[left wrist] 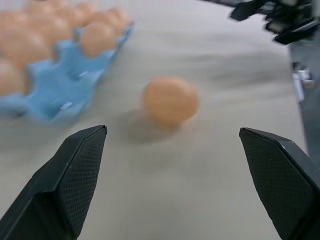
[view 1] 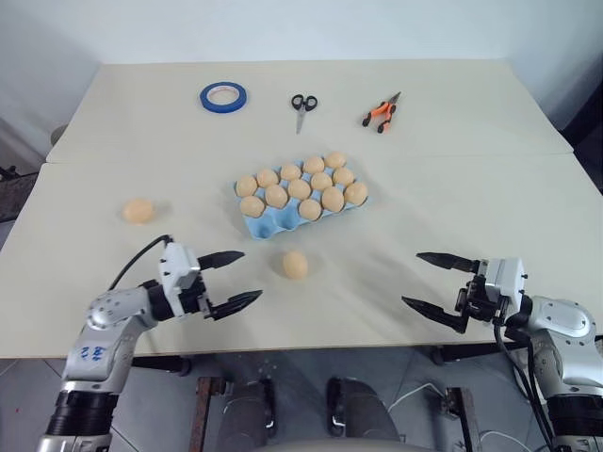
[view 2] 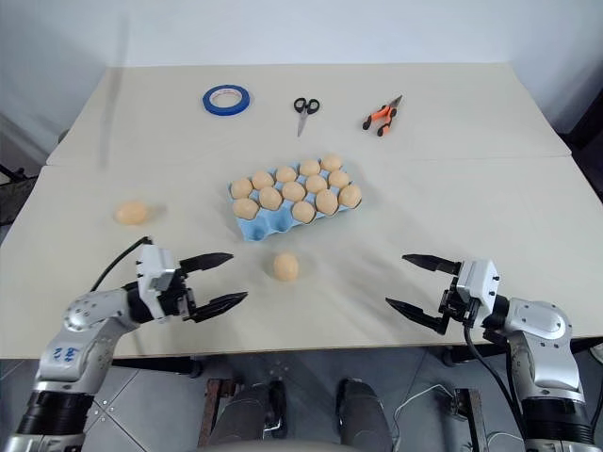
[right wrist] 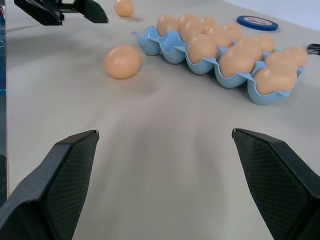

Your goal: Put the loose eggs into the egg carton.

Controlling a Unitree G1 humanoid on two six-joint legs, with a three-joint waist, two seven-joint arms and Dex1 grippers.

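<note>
target: pale tan-orange oval egg [view 1: 295,265] loose on beige tabletop [view 1: 490,198], just before light blue pulp carton [view 1: 273,224] | nearer arm: left; left tool [view 1: 232,280] fingers apart, egg straight ahead | right tool [view 1: 431,281] apart, farther.

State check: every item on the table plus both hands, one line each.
Left hand: open, empty.
Right hand: open, empty.
Carton: lidless, thirteen eggs in, front cups free.
Near egg: loose, in front of carton.
Far egg: loose, left of carton.
Scissors: closed.
Pliers: closed.
Tape: lying flat.
</note>
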